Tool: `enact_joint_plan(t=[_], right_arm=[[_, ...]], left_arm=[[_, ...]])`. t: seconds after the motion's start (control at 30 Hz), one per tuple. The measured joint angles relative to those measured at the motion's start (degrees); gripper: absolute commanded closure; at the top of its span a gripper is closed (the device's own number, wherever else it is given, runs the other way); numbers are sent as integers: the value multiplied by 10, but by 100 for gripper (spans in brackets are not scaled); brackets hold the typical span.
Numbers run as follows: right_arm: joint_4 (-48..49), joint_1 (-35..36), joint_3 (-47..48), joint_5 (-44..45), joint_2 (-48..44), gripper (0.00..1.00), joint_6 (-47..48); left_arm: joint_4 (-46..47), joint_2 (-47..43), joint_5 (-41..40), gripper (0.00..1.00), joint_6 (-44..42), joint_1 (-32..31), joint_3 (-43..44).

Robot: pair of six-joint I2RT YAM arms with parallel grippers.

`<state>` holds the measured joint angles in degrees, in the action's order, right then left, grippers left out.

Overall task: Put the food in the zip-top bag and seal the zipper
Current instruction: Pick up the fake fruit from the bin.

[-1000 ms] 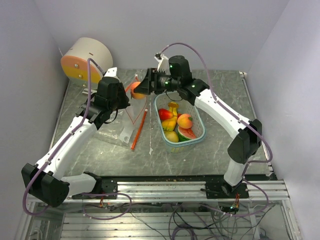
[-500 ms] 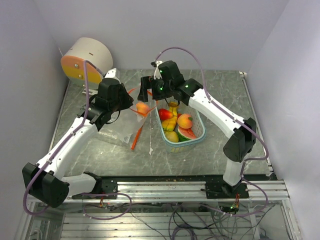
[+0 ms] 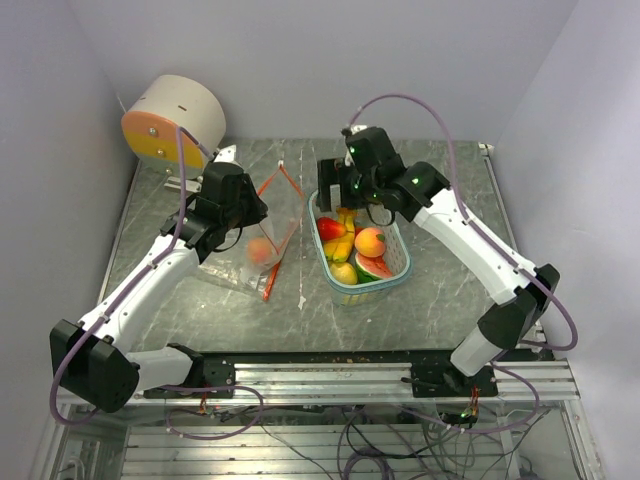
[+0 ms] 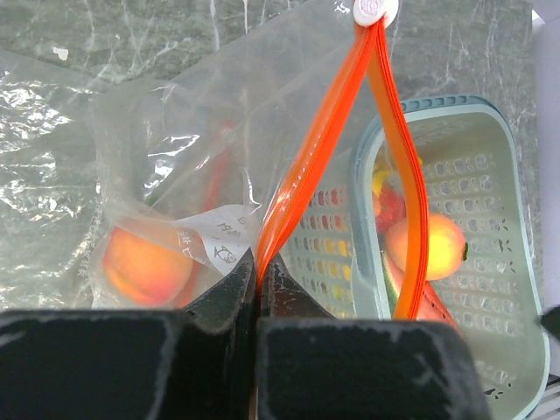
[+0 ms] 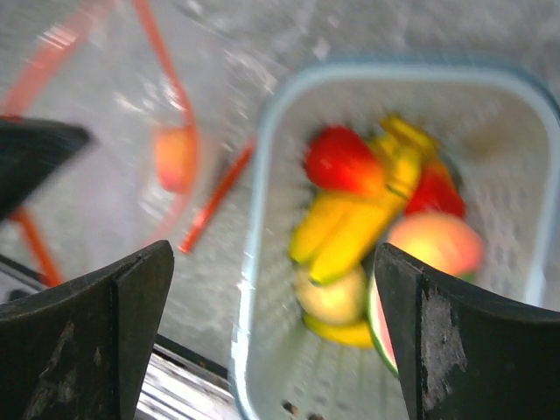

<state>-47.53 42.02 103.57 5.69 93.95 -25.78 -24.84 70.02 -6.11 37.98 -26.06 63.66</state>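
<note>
Peach [image 3: 261, 250] lies low inside the bag [image 4: 175, 131].
Your left claw [image 4: 258, 262] pinches the bag's orange zip strip [image 4: 306, 149] tight; your right claw [image 5: 271, 262] hangs spread wide over the basket [image 3: 400, 268], holding nothing, and the other fruit [image 3: 352, 243] lies in that basket.

— Where does the zip-top bag [image 3: 250, 268] lie?
— On the surface [image 3: 430, 300], left of the basket [image 3: 405, 268] and just beside it. One peach [image 3: 261, 251] lies in it.
— And in the basket?
— A second peach [image 3: 370, 241], a banana [image 3: 340, 246] to its left, and a watermelon slice [image 3: 373, 267] nearer the arms.
</note>
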Motion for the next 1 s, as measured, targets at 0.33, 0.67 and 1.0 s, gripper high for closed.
enact_joint_plan(t=[0.33,0.67,1.0], right_arm=[[-118,-1,-122,85,17,2,-28],[-106,-1,-151,186,63,2,-43],[-36,-10,-221,218,101,41,-35]], left_arm=[[0,0,0,93,0,0,0],[-2,-3,0,93,-1,0,0],[-8,-9,0,93,-1,0,3]])
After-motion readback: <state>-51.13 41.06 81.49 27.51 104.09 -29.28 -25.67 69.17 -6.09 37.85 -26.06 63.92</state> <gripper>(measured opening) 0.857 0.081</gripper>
